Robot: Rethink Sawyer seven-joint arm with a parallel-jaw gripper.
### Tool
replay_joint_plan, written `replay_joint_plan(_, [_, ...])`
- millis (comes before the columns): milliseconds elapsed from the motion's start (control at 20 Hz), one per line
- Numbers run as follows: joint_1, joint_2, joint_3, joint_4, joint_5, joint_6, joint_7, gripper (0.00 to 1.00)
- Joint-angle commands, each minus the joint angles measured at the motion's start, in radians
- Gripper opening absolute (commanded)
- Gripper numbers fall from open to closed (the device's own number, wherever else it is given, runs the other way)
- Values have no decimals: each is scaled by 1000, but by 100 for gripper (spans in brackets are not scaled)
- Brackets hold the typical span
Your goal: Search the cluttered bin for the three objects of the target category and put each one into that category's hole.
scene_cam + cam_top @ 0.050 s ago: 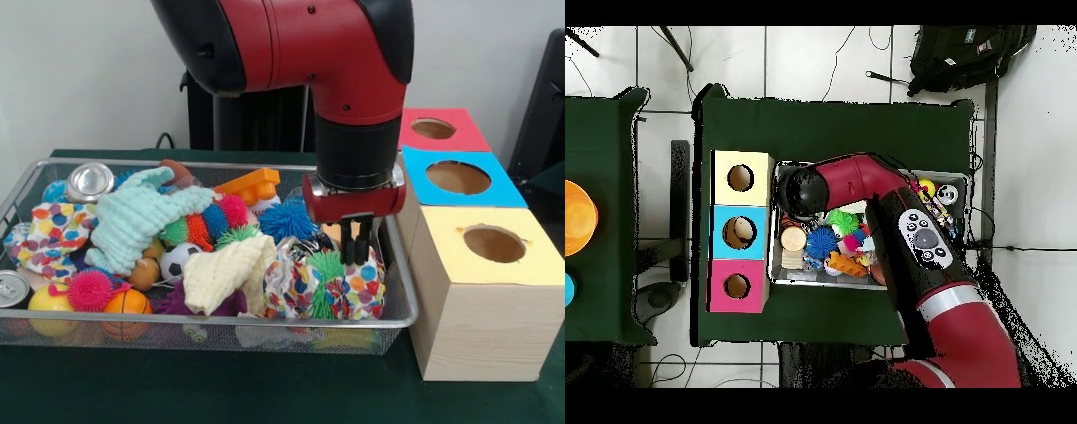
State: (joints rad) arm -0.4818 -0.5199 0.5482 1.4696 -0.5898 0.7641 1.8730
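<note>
The wire basket (pixel 402 291) is full of mixed objects. My gripper (pixel 357 250) hangs over its right end, fingers close together with nothing between them, just above a polka-dot fabric bag (pixel 362 287) and a green spiky ball (pixel 325 265). A blue spiky ball (pixel 284 219) lies just left of it. Three boxes with round holes stand right of the basket: yellow (pixel 538 261), blue (pixel 501 187), red (pixel 468 132). In the overhead view the arm's black wrist (pixel 803 190) hides the gripper, beside the yellow box (pixel 755 160).
Further left in the basket lie a cream cloth (pixel 225 274), a mint cloth (pixel 137 221), a pink spiky ball (pixel 90 290), an orange ball (pixel 126 305), a small football (pixel 179 259), an orange plastic block (pixel 252 185) and two cans (pixel 88 181), (pixel 11 287).
</note>
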Motion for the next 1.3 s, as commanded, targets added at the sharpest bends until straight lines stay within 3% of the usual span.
replay_joint_plan(50, [-3,-37,27,91,29,48,-90,0])
replay_joint_plan(600, [21,-75,14,78,65,136,-104,0])
replay_joint_plan(1300, [43,-28,17,-19,55,185,-169,0])
